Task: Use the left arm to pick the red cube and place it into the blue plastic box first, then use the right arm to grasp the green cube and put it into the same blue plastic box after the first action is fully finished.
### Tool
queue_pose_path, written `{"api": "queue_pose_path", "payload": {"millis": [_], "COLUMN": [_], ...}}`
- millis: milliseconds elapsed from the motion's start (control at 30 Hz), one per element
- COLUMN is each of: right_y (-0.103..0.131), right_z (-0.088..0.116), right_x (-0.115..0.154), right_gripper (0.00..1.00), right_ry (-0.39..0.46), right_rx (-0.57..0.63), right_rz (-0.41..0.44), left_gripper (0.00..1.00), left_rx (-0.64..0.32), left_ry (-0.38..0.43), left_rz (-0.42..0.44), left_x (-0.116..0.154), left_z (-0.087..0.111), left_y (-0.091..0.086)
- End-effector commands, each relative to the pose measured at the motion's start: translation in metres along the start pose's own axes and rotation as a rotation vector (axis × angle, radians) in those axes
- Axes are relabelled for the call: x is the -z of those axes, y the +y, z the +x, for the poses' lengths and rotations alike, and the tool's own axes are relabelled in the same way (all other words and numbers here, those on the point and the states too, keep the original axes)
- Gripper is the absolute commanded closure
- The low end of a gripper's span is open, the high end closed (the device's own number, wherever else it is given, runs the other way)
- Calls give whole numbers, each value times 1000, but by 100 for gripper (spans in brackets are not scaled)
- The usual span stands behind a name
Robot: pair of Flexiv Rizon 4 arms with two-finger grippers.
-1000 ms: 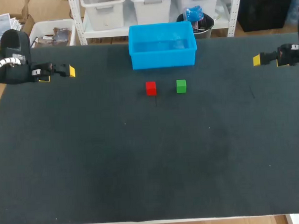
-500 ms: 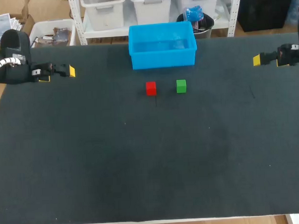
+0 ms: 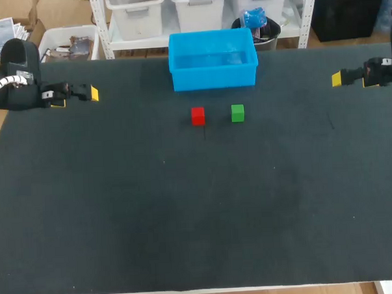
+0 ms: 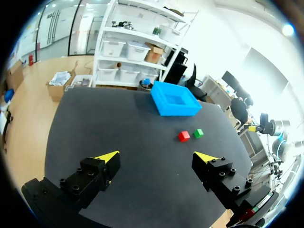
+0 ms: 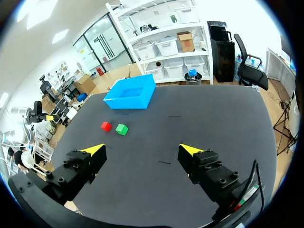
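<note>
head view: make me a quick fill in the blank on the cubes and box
The red cube sits on the table beside the ____ cube.
The blue plastic box holds ____ cubes.
The left tool and right tool are both ____, gripping nothing.
Missing: green; no; open.

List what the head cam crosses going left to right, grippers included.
left gripper → red cube → green cube → right gripper. The blue plastic box is left out of the order: it sits behind the cubes and spans both.
</note>
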State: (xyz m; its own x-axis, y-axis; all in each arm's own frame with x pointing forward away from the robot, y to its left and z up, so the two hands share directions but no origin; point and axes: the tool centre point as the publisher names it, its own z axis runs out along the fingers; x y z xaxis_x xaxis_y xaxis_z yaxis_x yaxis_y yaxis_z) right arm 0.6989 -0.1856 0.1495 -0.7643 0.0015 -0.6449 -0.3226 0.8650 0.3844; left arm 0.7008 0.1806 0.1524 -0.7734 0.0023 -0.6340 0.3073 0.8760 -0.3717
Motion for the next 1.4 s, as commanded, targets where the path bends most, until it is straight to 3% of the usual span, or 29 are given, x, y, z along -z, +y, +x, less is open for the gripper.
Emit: {"api": "queue_pose_path", "payload": {"millis": [33, 267, 400, 467, 800, 933, 1000, 1400], "right_y": [0, 0, 0, 0, 0, 0, 0, 0], "right_z": [0, 0, 0, 0, 0, 0, 0, 0], "right_x": [-1, -1, -1, -1, -1, -1, -1, -1], "right_gripper": [0, 0, 0, 0, 0, 0, 0, 0], "right_ry": [1, 1, 1, 1, 1, 1, 1, 1], "right_rx": [0, 0, 0, 0, 0, 0, 0, 0], "right_rz": [3, 3, 3, 3, 3, 3, 3, 3], "left_gripper": [0, 0, 0, 0, 0, 0, 0, 0], "left_rx": [-1, -1, -28, -47, -106, -93, -64, -64], "left_ry": [-3, -3, 77, 123, 202, 207, 170, 170], "left_rz": [6, 6, -80, -144, -224, -232, -187, -187], "left_x": [0, 0, -19, -33, -82, -92, -94, -94], "left_z": [0, 0, 1, -2, -13, -18, -23, -23], "left_y": [2, 2, -6, -16, -69, -83, -88, -88]}}
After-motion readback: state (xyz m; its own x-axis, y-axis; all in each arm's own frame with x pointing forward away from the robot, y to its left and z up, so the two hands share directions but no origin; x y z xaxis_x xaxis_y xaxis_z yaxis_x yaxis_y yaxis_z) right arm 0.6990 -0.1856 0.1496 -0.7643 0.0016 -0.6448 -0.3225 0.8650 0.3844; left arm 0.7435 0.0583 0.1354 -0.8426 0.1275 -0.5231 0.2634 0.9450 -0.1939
